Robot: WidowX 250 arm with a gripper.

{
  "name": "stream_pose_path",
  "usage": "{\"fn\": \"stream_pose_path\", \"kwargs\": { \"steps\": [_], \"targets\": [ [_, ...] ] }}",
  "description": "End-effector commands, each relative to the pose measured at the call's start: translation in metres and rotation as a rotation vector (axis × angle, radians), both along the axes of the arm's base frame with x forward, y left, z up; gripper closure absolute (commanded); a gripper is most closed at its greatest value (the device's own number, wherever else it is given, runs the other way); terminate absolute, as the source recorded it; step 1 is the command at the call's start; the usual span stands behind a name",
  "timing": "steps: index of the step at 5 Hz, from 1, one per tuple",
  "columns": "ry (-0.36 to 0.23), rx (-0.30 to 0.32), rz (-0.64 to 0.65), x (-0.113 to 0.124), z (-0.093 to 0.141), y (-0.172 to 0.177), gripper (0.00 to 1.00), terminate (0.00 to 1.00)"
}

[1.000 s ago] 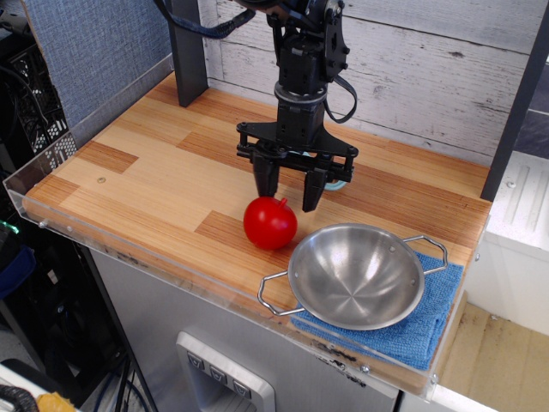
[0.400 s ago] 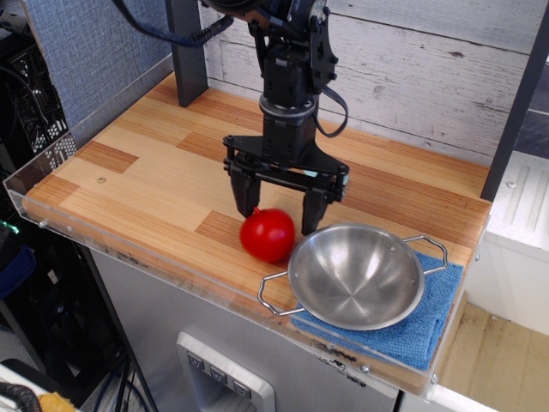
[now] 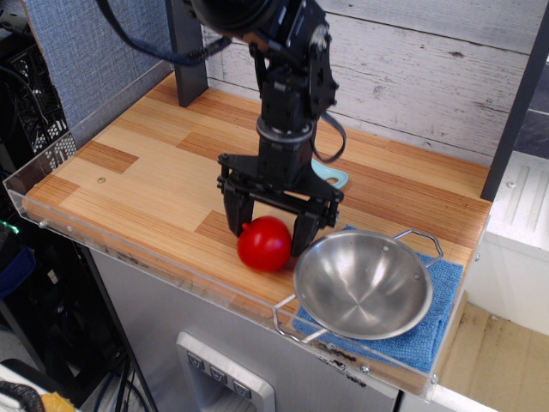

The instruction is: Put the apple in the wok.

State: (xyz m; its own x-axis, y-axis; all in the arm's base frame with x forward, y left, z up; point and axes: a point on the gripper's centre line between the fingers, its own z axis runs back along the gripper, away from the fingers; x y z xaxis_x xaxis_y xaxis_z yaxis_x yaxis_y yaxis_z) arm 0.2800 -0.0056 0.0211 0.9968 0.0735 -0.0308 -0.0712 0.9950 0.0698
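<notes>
The red apple [image 3: 264,244] sits on the wooden tabletop near the front edge. My gripper [image 3: 270,230] is lowered over it, open, with one finger [image 3: 238,217] at the apple's left and the other at its right, close to the wok's rim. The steel wok [image 3: 364,283] rests on a blue cloth [image 3: 439,319] just right of the apple, tilted slightly, with one wire handle at the front left and one at the back right. I cannot tell whether the right finger touches the wok.
A small light-blue object [image 3: 333,178] lies behind the gripper. A dark post [image 3: 187,51] stands at the back left. A clear plastic lip [image 3: 129,257] runs along the table's front and left edges. A white plank wall is behind.
My gripper has moved forward so its fingers now straddle the apple. The apple has shifted slightly toward the front left. The wok has slid right and turned on the cloth.
</notes>
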Motion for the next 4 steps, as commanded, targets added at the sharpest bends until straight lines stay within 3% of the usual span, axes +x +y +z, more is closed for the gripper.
{"fn": "stream_pose_path", "kwargs": {
  "steps": [1,3,4],
  "targets": [
    [-0.056,0.019,0.006,0.004,0.013,0.001,1.00,0.00],
    [-0.092,0.024,0.043,0.010,0.038,0.008,1.00,0.00],
    [-0.155,0.006,0.024,0.003,0.073,-0.009,1.00,0.00]
  ]
}}
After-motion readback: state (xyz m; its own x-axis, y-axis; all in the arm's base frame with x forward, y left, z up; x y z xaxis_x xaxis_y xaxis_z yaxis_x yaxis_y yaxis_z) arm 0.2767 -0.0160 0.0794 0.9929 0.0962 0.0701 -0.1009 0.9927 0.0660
